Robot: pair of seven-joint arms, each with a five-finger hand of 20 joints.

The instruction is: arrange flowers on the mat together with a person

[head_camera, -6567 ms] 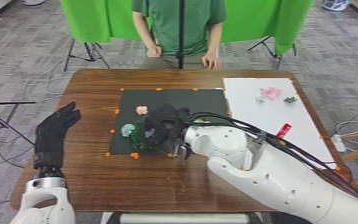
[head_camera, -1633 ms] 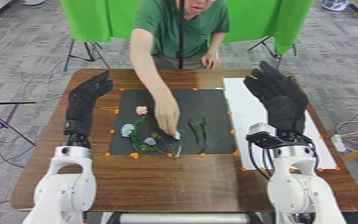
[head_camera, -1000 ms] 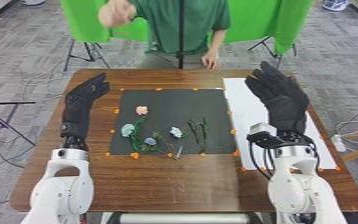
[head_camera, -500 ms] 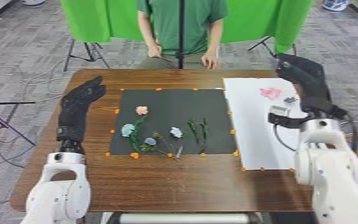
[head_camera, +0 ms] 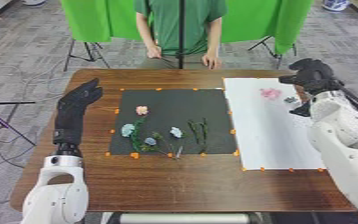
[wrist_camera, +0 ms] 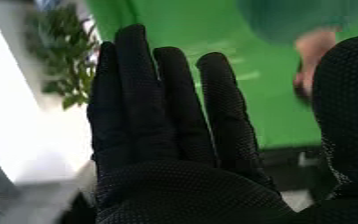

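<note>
In the head view my right hand (head_camera: pixel 314 77) is over the far right of the table, beside the white sheet's (head_camera: pixel 273 135) far right corner; in the right wrist view the same hand (wrist_camera: pixel 175 165) has straight fingers. Close to it on the sheet lie a pink flower (head_camera: pixel 270 93) and a small grey-green one (head_camera: pixel 290 100). The black mat (head_camera: pixel 168 102) carries a peach flower (head_camera: pixel 142 110), a pale blue flower (head_camera: pixel 127 130), a grey-blue flower (head_camera: pixel 151 141), a white flower (head_camera: pixel 176 132) and green stems (head_camera: pixel 203 135). My left hand (head_camera: pixel 79 95) hangs open left of the mat.
The brown wooden table (head_camera: pixel 158 185) extends in front of the mat. Orange tape pieces (head_camera: pixel 135 155) mark the edges of mat and sheet. A person in a green shirt sits at the far edge, hands low by the table. A dark vertical pole rises behind the table.
My right hand has moved from over the mat to the right and now is at the sheet's far right corner. The person reached to the white flower on the mat, then withdrew. My left hand shifted slightly.
</note>
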